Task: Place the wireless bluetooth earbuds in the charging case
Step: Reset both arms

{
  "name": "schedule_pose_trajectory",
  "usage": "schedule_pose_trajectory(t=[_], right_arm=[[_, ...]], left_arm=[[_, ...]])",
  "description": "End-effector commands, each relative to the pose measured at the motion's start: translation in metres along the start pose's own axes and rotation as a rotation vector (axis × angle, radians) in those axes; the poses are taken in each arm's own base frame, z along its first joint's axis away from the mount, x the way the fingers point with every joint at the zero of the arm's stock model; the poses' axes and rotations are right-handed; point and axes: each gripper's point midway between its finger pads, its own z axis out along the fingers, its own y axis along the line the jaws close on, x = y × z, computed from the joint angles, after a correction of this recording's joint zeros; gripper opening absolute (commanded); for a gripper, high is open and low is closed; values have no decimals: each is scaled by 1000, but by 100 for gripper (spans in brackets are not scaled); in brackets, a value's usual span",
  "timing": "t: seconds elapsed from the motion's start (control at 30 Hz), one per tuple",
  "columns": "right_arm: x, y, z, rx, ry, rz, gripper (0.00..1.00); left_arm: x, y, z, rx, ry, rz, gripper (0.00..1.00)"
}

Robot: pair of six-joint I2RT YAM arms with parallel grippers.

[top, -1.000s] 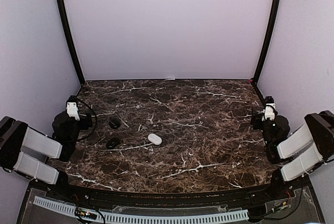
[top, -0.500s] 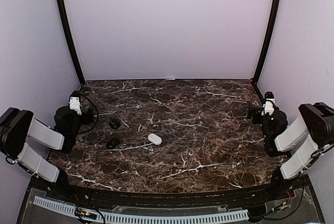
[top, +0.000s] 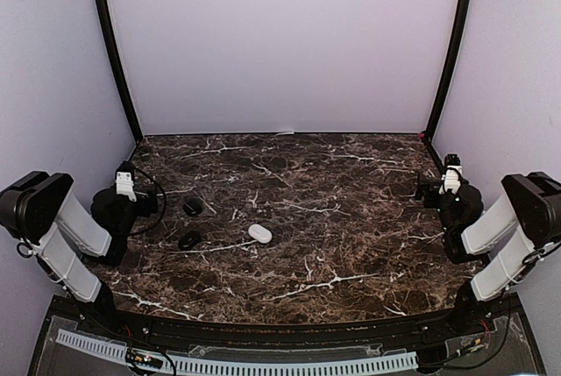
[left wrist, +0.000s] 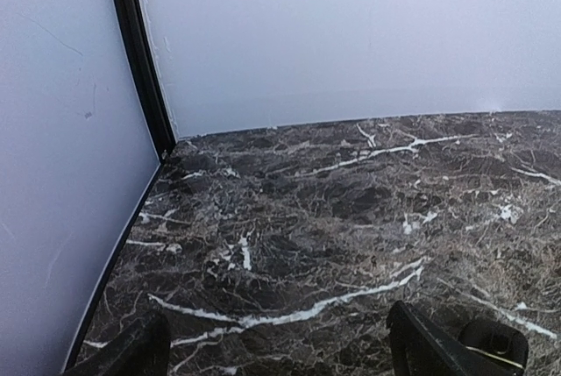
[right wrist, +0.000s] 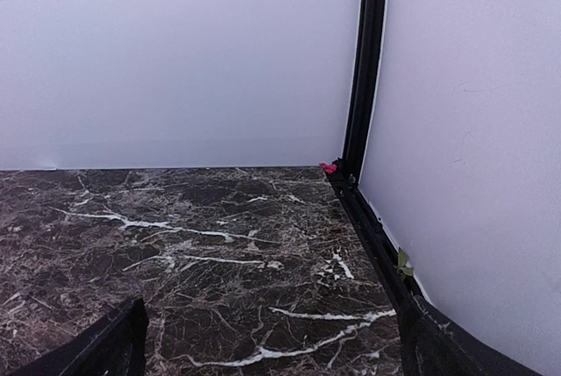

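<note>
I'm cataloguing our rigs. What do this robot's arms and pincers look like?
Both the left arm and right arm have pale grey links between black joints, a white block at each wrist. A black cable loops beside the left wrist. Left pincer and right pincer have black fingers.

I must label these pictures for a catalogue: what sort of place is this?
Probably a robot test booth: plain pale walls enclose a dark marble-patterned table on three sides, and a left arm and right arm stand at its near edge.
</note>
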Motion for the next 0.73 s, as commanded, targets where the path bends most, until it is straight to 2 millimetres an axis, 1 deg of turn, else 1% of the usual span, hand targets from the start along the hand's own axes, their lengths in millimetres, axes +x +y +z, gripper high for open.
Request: schedule_pose_trajectory(t=[0.0,0.07,0.7], right_arm=[[-7,-4,2,19,-28,16,99],[-8,-4,2,19,-29,16,99],[-7,-3,3,14,-24,17,99]], left_arm=[[-28,5,1,-2,-102,-43,99],[-28,7,3,-12,-98,-45,99],[-27,7,3,-13,-96,-47,99]])
